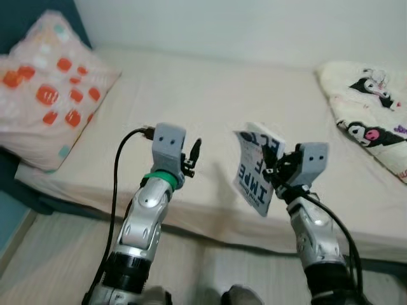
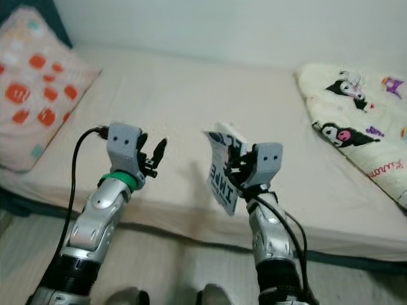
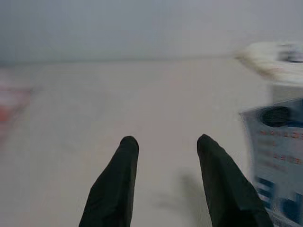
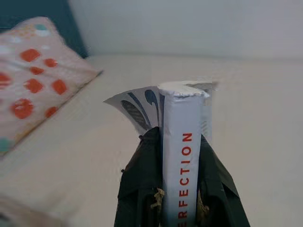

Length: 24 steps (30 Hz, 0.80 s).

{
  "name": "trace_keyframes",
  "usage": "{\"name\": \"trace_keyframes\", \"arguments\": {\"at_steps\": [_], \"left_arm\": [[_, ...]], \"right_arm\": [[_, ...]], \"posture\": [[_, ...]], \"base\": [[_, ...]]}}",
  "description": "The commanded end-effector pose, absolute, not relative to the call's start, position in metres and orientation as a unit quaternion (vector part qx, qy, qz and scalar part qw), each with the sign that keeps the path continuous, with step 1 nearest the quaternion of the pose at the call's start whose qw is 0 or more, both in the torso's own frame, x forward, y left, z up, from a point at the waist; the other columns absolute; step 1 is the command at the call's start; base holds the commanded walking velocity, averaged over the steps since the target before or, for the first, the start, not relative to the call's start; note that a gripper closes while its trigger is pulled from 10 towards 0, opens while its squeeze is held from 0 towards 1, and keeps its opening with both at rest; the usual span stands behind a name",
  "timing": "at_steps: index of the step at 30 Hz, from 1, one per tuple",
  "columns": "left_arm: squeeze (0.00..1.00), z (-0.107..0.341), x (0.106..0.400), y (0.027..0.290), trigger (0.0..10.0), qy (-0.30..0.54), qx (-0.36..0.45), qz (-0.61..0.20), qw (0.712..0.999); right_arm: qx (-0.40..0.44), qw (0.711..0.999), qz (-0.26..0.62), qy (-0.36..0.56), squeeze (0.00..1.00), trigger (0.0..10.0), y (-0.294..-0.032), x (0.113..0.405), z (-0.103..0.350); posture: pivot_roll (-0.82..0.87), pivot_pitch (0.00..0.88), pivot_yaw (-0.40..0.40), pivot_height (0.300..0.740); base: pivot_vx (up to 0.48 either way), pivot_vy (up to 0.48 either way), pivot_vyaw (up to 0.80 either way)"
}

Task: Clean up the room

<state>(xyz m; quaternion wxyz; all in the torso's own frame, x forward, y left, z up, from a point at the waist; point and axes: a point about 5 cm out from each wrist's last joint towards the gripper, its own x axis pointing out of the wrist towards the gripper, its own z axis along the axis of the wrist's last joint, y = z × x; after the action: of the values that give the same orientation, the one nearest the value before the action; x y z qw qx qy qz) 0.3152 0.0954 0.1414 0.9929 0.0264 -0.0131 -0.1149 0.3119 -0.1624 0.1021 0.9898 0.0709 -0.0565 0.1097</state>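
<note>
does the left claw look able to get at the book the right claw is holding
Probably yes. The left claw is open and holds nothing, raised over the bed beside the book gripped in the right claw, with just open air between them.

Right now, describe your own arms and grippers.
Both arms are silver metal with black joint bands. Each wrist carries a grey boxy camera housing. The left gripper and right gripper have long black fingers. The left wrist wears a green ring; black cables loop along both arms.

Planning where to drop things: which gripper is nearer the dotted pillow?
Left. The left gripper, open and empty, hovers over the bed on the side of the dotted pillow; the right gripper, holding the book, is farther.
</note>
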Motion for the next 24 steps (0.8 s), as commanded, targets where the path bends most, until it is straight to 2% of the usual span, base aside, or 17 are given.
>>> {"name": "trace_keyframes", "arguments": {"at_steps": [1,16,20,24], "left_arm": [[0.0,0.136,0.3128,0.0917,10.0,-0.003,0.022,-0.121,0.992],[0.0,0.1362,0.3128,0.0918,10.0,-0.004,0.022,-0.12,0.993],[0.0,0.1377,0.313,0.0923,10.0,-0.014,0.034,-0.119,0.992],[0.0,0.1381,0.3128,0.0919,10.0,-0.017,0.036,-0.119,0.992]], "right_arm": [[0.072,0.989,0.108,-0.067,0.0,10.0,-0.1639,0.3119,0.1052],[0.072,0.989,0.109,-0.068,0.0,10.0,-0.1635,0.3117,0.105],[0.072,0.989,0.109,-0.067,0.0,10.0,-0.1633,0.312,0.1048],[0.072,0.989,0.11,-0.068,0.0,10.0,-0.1629,0.3123,0.105]], "posture": [[0.0,0.003,0.022,0.74],[0.0,0.004,0.023,0.74],[0.0,0.004,0.022,0.74],[0.0,0.002,0.022,0.74]], "base": [[0.0,0.375,0.0],[0.0,0.342,0.0],[0.0,0.0,0.0],[0.0,-0.386,0.0]]}}
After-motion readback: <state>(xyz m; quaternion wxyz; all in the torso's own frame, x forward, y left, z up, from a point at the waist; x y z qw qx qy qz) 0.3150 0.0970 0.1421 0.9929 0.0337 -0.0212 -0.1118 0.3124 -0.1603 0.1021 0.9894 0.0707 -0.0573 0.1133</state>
